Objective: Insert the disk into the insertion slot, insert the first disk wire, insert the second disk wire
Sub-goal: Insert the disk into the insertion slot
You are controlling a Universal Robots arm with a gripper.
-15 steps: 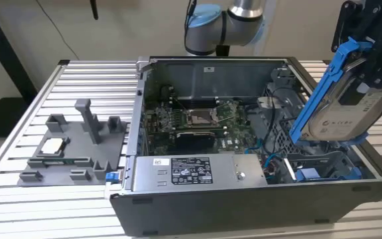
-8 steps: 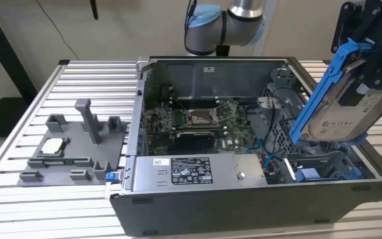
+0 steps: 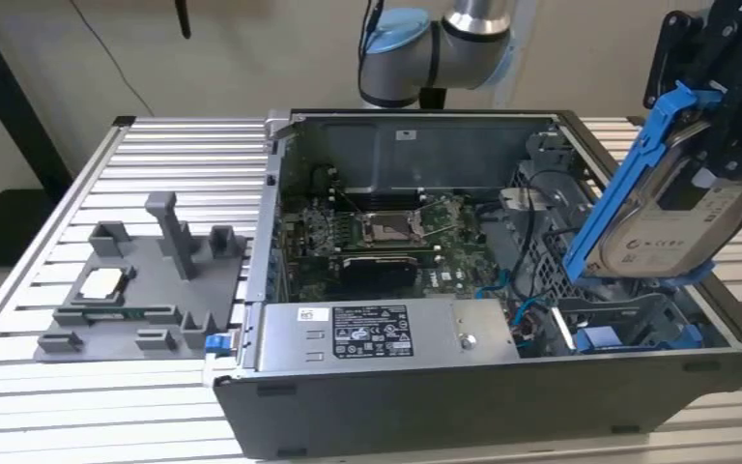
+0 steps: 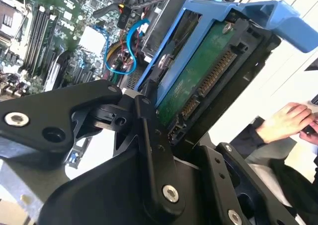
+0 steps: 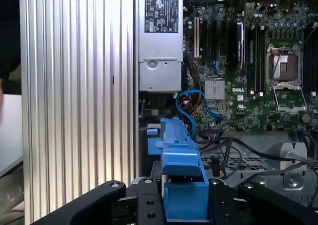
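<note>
at nine o'clock in the exterior view we see a moulded grey plastic fixture [image 3: 139,290], blocky with upright posts, lying on the ribbed aluminium table [image 3: 23,387]. toward the centre stands the open computer case [image 3: 474,416] of dark sheet metal. inside it are a green motherboard [image 3: 385,227] and, at six o'clock, the boxy grey power supply [image 3: 371,333] with a black sticker. at three o'clock the gripper [image 3: 719,145], black and angular, has its jaws closed onto the disk [image 3: 674,217], a flat silver-grey slab with a white label in a glossy blue plastic carrier. the disk hangs tilted, its lower end just above the insertion slot [image 3: 622,333], a grey metal bay with blue rails at five o'clock. we cannot tell if they touch. in the second wrist view the black fingers [image 4: 151,140] flank the disk's green circuit board, and a person's hand [image 4: 290,118] shows beyond it.
</note>
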